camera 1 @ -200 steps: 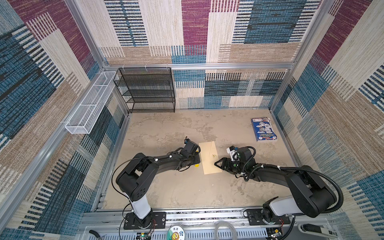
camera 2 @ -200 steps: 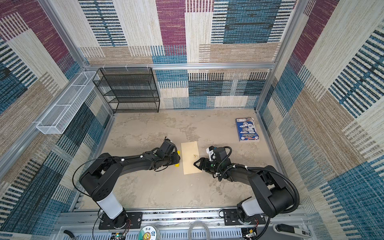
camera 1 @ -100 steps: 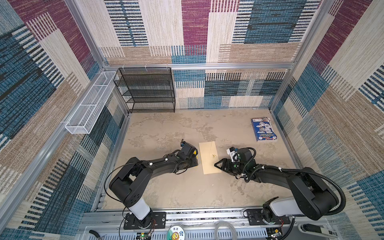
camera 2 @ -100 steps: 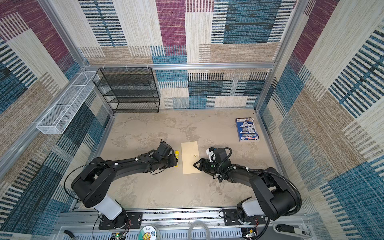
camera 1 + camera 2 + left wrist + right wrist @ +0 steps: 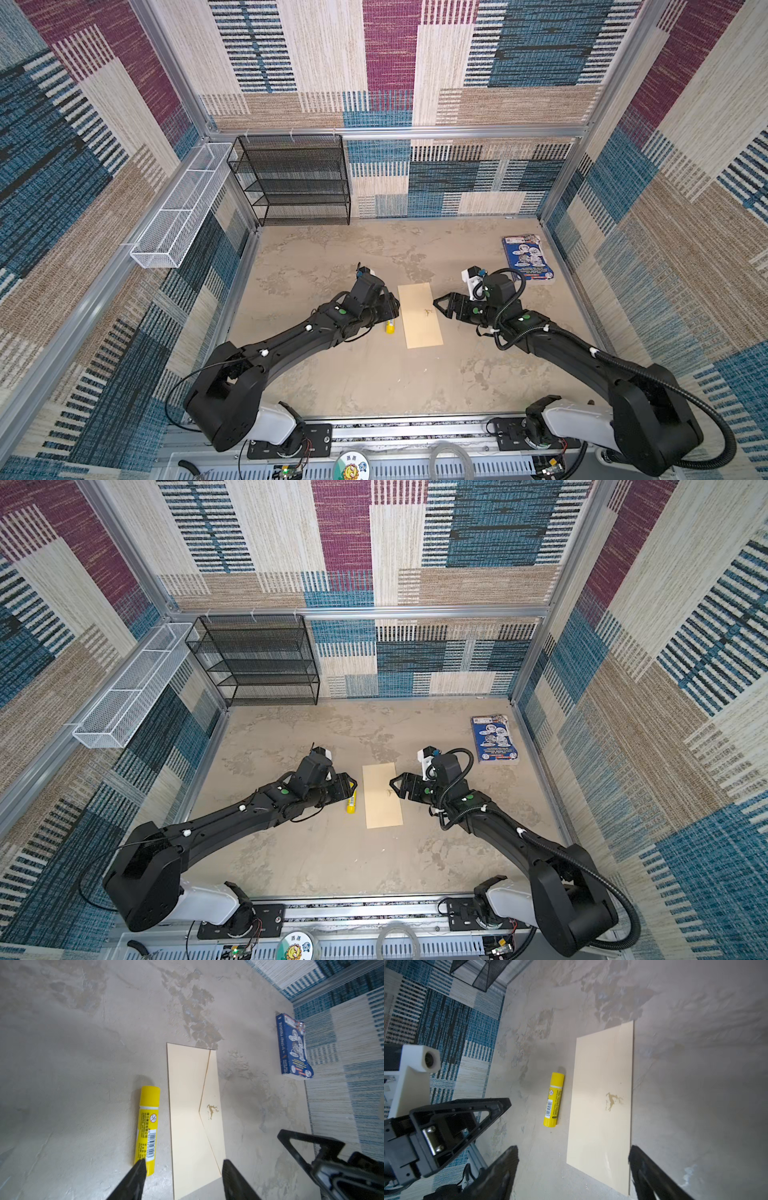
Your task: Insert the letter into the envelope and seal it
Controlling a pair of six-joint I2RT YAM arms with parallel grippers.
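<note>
The tan envelope [image 5: 419, 316] [image 5: 382, 796] lies flat mid-table, its flap folded down with a small gold emblem [image 5: 212, 1110] on it. It also shows in the right wrist view [image 5: 602, 1105]. The letter is out of view. A yellow glue stick [image 5: 390, 327] [image 5: 147, 1126] [image 5: 554, 1099] lies along the envelope's left edge. My left gripper [image 5: 392, 305] [image 5: 184, 1162] is open just left of the envelope, its fingertips raised above the stick, and holds nothing. My right gripper [image 5: 440, 306] [image 5: 573, 1149] is open at the envelope's right edge, empty.
A glossy blue booklet [image 5: 528, 257] [image 5: 294, 1047] lies at the back right near the wall. A black mesh shelf [image 5: 291, 178] stands at the back left. A white wire basket [image 5: 183, 208] hangs on the left wall. Carpeted walls close in the table.
My left gripper's jaws have spread and it has risen well above the table, leaving the glue stick lying free on the table. The right gripper's jaws have widened.
</note>
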